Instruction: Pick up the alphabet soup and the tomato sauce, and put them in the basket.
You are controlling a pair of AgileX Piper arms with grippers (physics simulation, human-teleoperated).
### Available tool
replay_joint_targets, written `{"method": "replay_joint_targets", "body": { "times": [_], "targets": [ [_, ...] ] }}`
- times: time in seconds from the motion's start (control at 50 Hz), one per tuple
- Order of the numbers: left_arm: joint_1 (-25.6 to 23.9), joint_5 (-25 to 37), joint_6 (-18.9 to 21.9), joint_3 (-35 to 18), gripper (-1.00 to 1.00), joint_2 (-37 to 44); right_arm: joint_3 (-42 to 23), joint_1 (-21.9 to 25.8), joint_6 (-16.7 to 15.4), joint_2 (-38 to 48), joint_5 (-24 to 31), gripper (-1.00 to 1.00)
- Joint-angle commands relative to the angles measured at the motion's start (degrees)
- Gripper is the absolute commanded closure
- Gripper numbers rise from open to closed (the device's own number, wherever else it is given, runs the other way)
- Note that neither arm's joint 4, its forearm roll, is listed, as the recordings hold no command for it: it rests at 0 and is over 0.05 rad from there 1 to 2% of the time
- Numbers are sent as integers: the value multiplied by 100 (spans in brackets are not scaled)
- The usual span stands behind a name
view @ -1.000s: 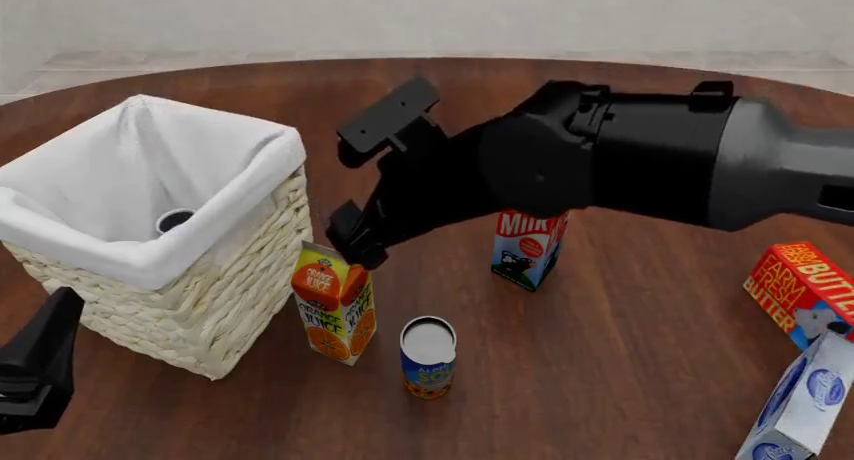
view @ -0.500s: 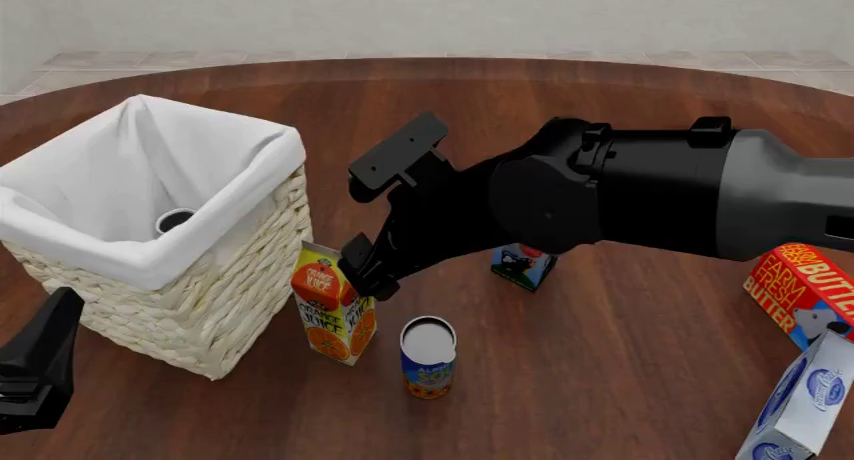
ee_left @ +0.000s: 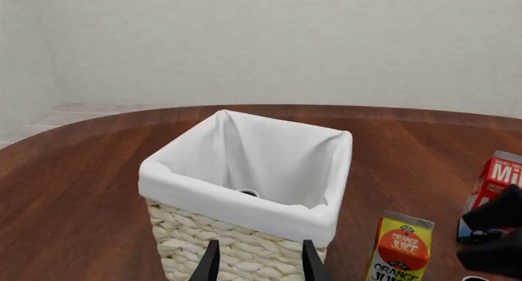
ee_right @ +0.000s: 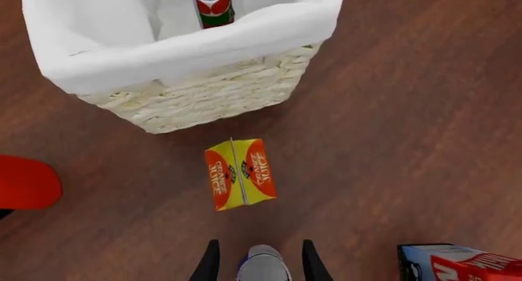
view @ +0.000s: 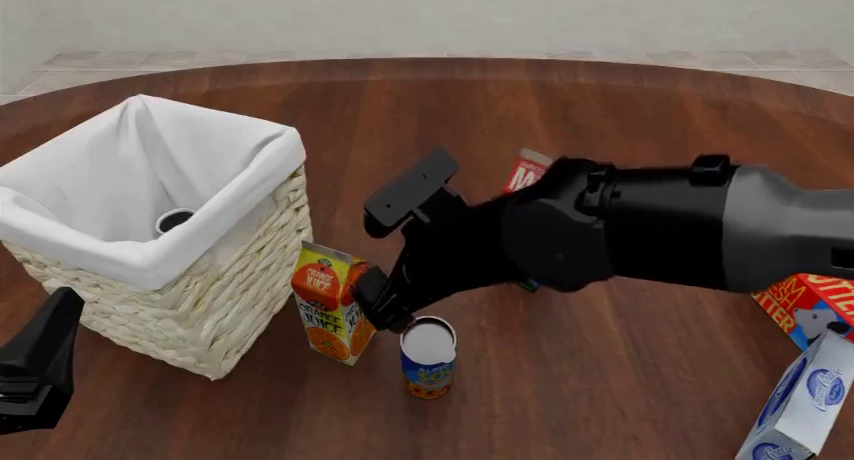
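The alphabet soup [view: 429, 358], a short blue-and-yellow can with a pale top, stands on the table in front of the basket [view: 174, 258]. My right gripper [view: 384, 306] is open just above and left of the can's top. In the right wrist view the can [ee_right: 263, 269] shows between the spread fingers [ee_right: 210, 264]. The tomato sauce [view: 175, 220] stands inside the basket and also shows in the right wrist view [ee_right: 213, 5]. My left gripper [view: 40, 365] is open and empty at the lower left, facing the basket [ee_left: 244, 206].
An orange juice carton [view: 331, 302] stands between the basket and the soup can, close to my right fingers. A milk carton [view: 529, 168] is mostly hidden behind my right arm. A butter box [view: 809, 308] and a white-blue carton [view: 801, 405] lie at the right edge.
My right arm has come down and toward me, from beside the basket's rim to just above the soup can. It now hides most of the milk carton. The left arm has not moved.
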Motion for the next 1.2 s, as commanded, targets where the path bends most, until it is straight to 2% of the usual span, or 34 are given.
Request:
{"method": "replay_joint_targets", "body": {
  "times": [0.02,0.34,1.2],
  "targets": [
    [0,0,0,0,-100,0,233,-16,50,-25,-117,-100],
    [0,0,0,0,-100,0,579,-26,120,-44,-320,-100],
    [0,0,0,0,-100,0,934,-74,259,98,-563,-100]
  ]
}}
